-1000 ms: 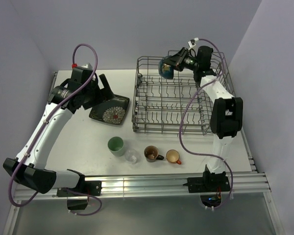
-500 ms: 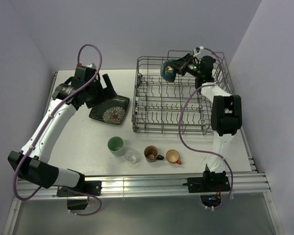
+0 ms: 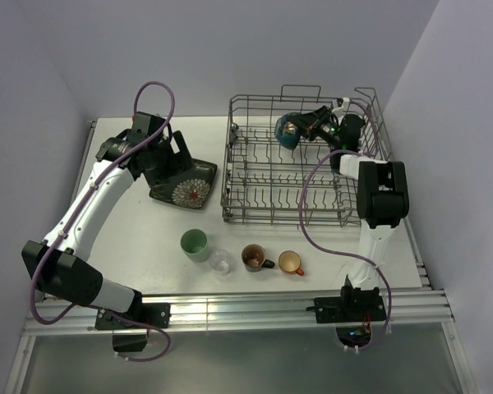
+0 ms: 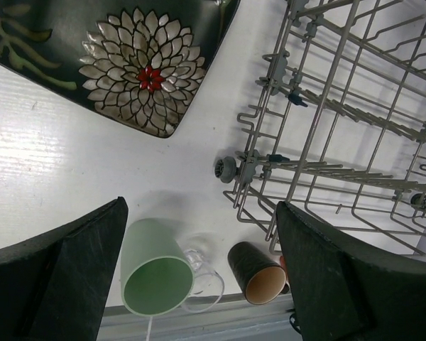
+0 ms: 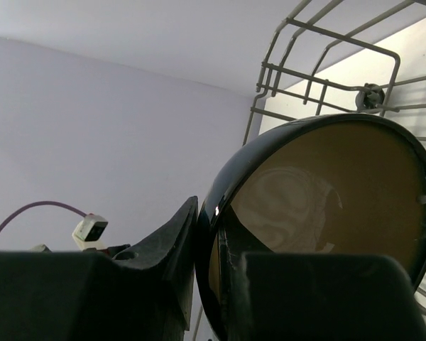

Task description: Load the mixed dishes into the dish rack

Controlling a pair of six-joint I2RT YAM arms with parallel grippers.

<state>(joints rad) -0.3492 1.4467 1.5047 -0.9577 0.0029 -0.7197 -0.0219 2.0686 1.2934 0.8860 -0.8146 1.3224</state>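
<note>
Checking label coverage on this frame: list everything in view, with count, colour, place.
dish rack: one, grey wire, far right half of the table
square plate: one, dark with white flower pattern, on the table left of the rack
bowl: one, dark blue outside, tan inside, held over the rack's far side
cup: one, pale green, near row, leftmost
glass: one, clear, right of the cup
brown mug: one, dark brown, right of the glass
orange mug: one, orange, rightmost
table: one, white
left gripper: one, black, open above the plate
right gripper: one, black, shut on the bowl's rim
</note>
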